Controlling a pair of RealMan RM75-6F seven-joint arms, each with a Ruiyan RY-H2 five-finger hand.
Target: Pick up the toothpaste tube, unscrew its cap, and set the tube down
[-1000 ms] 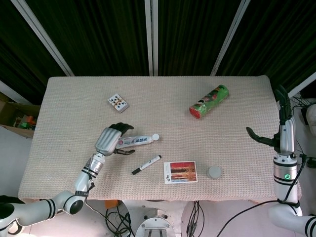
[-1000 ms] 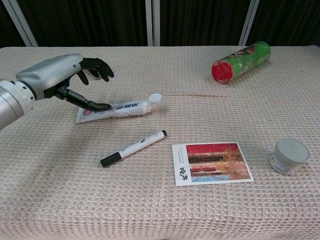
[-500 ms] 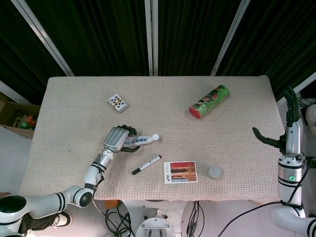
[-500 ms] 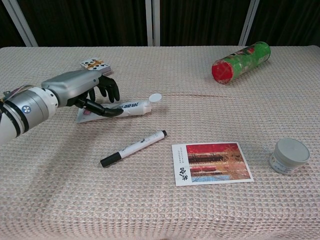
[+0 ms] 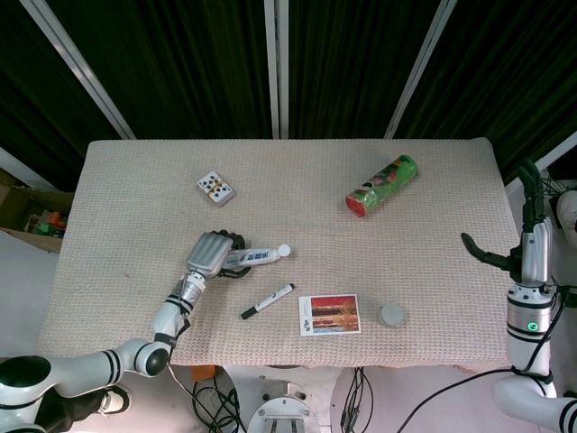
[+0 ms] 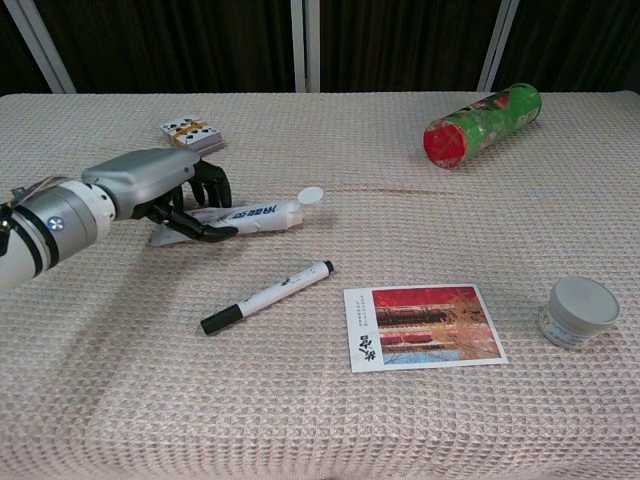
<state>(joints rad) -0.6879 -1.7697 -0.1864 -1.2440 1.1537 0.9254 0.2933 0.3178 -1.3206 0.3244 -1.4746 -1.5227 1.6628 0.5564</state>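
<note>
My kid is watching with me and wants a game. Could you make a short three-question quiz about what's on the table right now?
1. True or false: the left hand is on the toothpaste.
2. What lies nearest the postcard? A) cards B) marker C) green can
3. Fill in: the small round jar stands right of the ____.

Key: 1 true. 2 B. 3 postcard.

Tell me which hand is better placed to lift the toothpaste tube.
Left. The left hand is already curled over the toothpaste tube at its flat end; the right hand hangs at the table's far right edge.
</note>
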